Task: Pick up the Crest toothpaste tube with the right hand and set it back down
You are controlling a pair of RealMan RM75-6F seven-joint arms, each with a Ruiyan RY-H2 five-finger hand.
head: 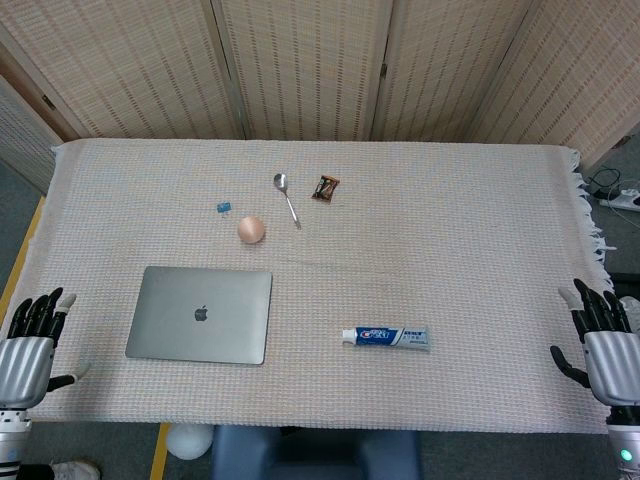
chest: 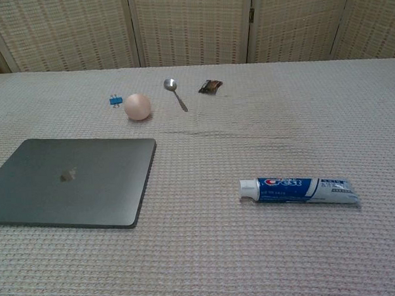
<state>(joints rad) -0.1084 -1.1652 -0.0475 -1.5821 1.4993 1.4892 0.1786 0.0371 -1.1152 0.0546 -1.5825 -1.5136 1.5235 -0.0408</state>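
Note:
The Crest toothpaste tube (head: 386, 337) (chest: 297, 189) lies flat on the cloth-covered table (head: 450, 230), white cap to the left, in the near right part. My right hand (head: 604, 345) hovers at the table's right edge, well to the right of the tube, fingers spread and holding nothing. My left hand (head: 30, 338) hovers at the left edge, likewise open and empty. Neither hand shows in the chest view.
A closed grey laptop (head: 201, 314) (chest: 69, 181) lies near left. Farther back are an egg (head: 251, 230) (chest: 137, 107), a spoon (head: 287, 199) (chest: 177, 94), a blue binder clip (head: 224, 207) (chest: 115, 100) and a small brown packet (head: 325, 187) (chest: 210, 86). Folding screens stand behind.

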